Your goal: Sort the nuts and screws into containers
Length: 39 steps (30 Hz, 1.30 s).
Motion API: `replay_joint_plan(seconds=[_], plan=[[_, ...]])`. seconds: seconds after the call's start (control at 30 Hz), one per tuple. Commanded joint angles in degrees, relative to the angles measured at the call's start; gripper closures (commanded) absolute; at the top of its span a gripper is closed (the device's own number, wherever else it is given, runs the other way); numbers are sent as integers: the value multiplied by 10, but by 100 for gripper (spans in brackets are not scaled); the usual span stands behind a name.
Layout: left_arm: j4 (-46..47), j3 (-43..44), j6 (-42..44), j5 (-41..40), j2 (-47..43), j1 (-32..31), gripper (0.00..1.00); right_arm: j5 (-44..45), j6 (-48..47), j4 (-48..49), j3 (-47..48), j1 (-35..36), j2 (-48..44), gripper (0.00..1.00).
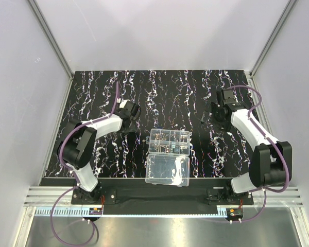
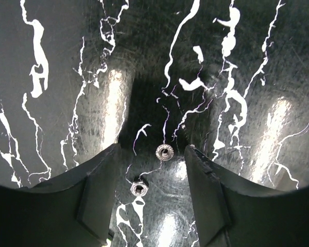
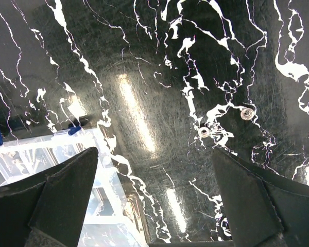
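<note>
The left gripper [image 2: 152,154] hovered spread open over the mat [image 2: 67,103], straddling a farther nut [image 2: 165,152] level with its fingertips, just right of centre, and a nearer nut [image 2: 138,188] deeper between them.

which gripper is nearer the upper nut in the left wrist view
Left. The left gripper straddles the nut, which lies on the mat between its open fingers. The right gripper is across the organizer box, on the mat's right side.

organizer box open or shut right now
Open. The organizer box shows its divided half uncovered, with the clear lid swung out flat beside it.
</note>
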Motion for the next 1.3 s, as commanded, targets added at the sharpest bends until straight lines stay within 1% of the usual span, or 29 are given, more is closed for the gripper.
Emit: replay_joint_plan(seconds=[0.0,0.13,0.17,0.2,0.7,0.8,1.07,1.27], plan=[[29,27,9,-2,7,2,44,10,-8,-4,28,-1,13,0],[30,23,9,8,12,2,50,13,-6,-6,33,-1,22,0],[31,22,8,10,13,2,54,15,-7,-6,35,-1,25,0],[31,21,8,15,14,2,56,15,-8,-7,35,-1,27,0],[35,-16,-18,27,4,2,62,15,-7,-9,34,-1,26,0],[31,-16,-18,26,5,2,68,15,-7,-10,33,0,25,0],[41,-30,-6,33,-12,1,91,18,-5,-12,33,-1,21,0],[35,-23,0,37,-61,0,92,24,1,-12,35,-1,20,0]])
